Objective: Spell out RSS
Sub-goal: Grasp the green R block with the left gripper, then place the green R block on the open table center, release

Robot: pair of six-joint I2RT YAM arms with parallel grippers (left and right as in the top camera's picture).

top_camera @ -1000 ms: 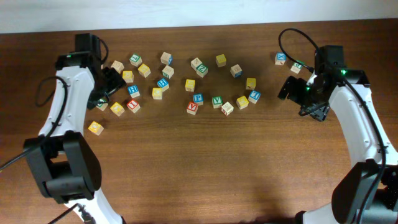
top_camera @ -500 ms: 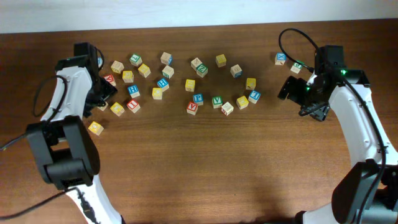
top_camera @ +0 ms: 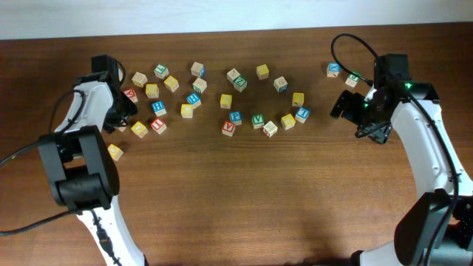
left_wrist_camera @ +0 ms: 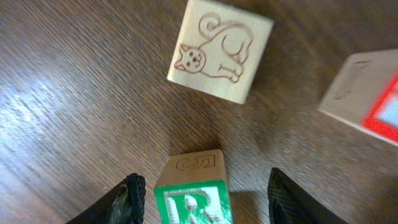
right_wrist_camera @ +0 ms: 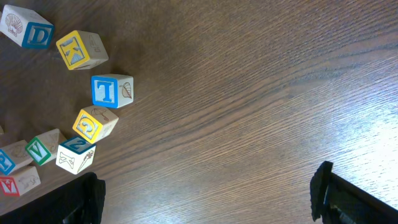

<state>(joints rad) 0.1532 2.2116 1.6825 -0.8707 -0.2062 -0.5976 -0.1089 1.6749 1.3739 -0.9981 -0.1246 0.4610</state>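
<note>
Left pincer (left_wrist_camera: 205, 190) hangs released at the left end of the scattered cubes, its dark jaws standing either side of the R cube (left_wrist_camera: 194, 198) with a gap at each flank. Just beyond on the worktop (left_wrist_camera: 74, 93) lies a bare-wood cat cube (left_wrist_camera: 219, 51), apart from it, and a red-framed cube (left_wrist_camera: 367, 93) sits off to one side. The R cube shows a green face with a white R and a carved plain-wood face. Across the worktop, the right pincer (right_wrist_camera: 206, 186) gapes wide over bare wood, near a yellow K cube (right_wrist_camera: 81, 50) and a blue I cube (right_wrist_camera: 112, 91).

Green-and-white R cube (left_wrist_camera: 193, 186)
</note>
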